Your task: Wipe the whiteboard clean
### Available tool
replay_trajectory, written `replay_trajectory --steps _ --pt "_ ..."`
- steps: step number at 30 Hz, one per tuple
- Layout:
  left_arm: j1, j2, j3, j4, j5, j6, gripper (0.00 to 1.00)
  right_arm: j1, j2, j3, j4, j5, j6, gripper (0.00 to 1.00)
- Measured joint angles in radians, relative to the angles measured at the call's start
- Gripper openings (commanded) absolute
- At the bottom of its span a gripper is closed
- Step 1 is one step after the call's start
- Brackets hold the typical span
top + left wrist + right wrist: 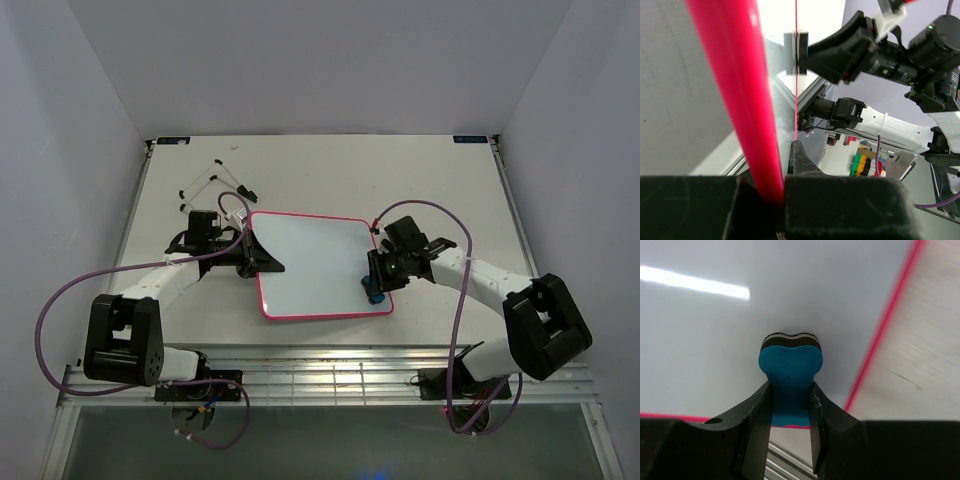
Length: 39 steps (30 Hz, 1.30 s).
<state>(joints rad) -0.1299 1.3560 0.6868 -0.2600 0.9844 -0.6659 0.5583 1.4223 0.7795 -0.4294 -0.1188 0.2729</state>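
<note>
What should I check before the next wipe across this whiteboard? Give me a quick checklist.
1. Hold of the left gripper on the whiteboard rim: ok, clamped.
2. Hold of the right gripper on the blue eraser: ok, shut on it.
3. Eraser felt against the board: ok, looks in contact.
4. Marks left to erase: none visible from above; under the eraser, cannot tell.
5. The wire stand out of the wiping path: ok, it lies beyond the board's far left corner.

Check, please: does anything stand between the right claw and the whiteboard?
Only the blue eraser that the right claw holds. Its felt end seems to rest on the whiteboard, near the board's right edge. Nothing else visible is in the way.
</note>
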Motion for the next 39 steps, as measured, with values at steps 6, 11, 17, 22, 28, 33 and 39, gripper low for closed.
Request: replay_trajectory --steps 6,11,17,22,28,33,39 --pt "-0.004 0.001 0.0 0.015 0.003 0.017 0.0 0.073 -0.008 0.029 0.165 -0.367 0.03 0.08" --pt "-0.004 0.002 -0.002 0.026 0.008 0.023 0.0 0.089 0.101 0.161 0.256 -0.508 0.048 0.08" --pt "-0.004 0.01 -0.008 0.046 0.02 0.027 0.0 0.054 0.311 0.425 0.105 -0.302 -0.01 0.08" --pt "-0.003 0.011 -0.018 0.041 0.018 0.006 0.0 -0.003 0.365 0.467 -0.019 -0.072 -0.052 0.08" --pt "-0.004 -0.005 -0.019 0.016 0.007 -0.008 0.0 -0.146 0.36 0.345 -0.1 0.113 -0.076 0.08" --pt "-0.012 -0.103 -0.019 0.025 -0.039 0.031 0.0 -0.21 0.237 0.281 -0.137 0.136 -0.09 0.14" --pt "-0.011 -0.24 -0.019 0.058 -0.137 0.056 0.0 -0.292 0.131 0.274 -0.143 0.159 -0.096 0.15"
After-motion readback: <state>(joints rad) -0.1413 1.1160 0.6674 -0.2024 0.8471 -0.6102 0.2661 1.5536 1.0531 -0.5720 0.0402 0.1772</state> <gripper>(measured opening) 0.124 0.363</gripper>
